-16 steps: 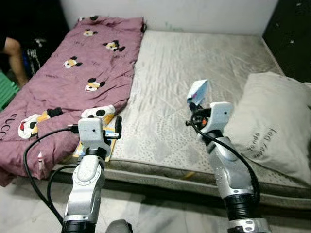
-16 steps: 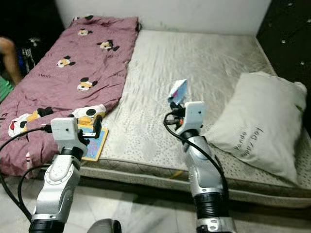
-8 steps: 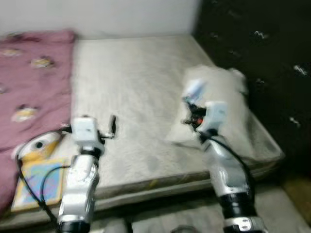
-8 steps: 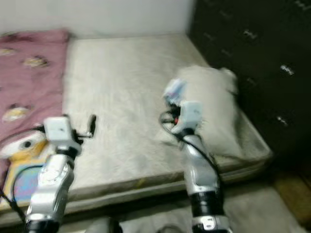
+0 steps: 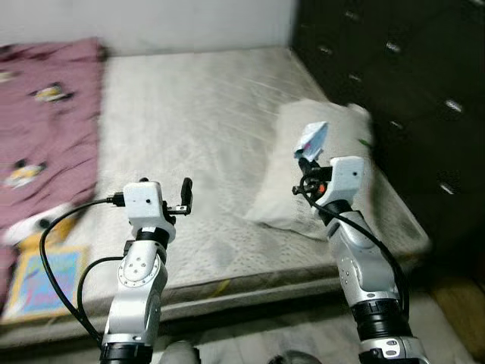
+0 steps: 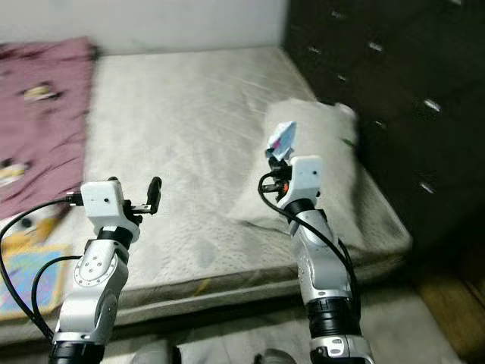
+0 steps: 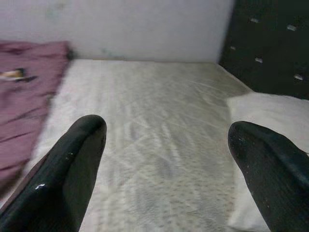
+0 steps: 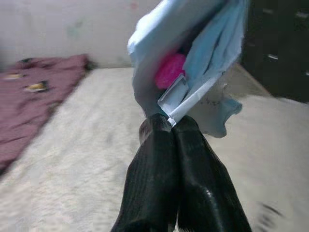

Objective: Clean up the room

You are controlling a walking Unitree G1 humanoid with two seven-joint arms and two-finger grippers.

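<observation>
Now the view has swung right; right gripper [image 8: 170,126] stays clamped on the light-blue wrapper [image 8: 186,58], left gripper [image 7: 166,140] wide open, empty, pillow [image 5: 303,171] beyond.

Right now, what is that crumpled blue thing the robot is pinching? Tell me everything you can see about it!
It is a light blue wrapper, crumpled and thin like plastic or paper, torn open, with something bright pink showing inside. A pale stiff edge sticks out at the bottom, where the right gripper pinches it with its two black fingers shut tight. It stands upright above the fingers, held in the air in front of the white pillow on the bed. Only the fingers touch it.
</observation>
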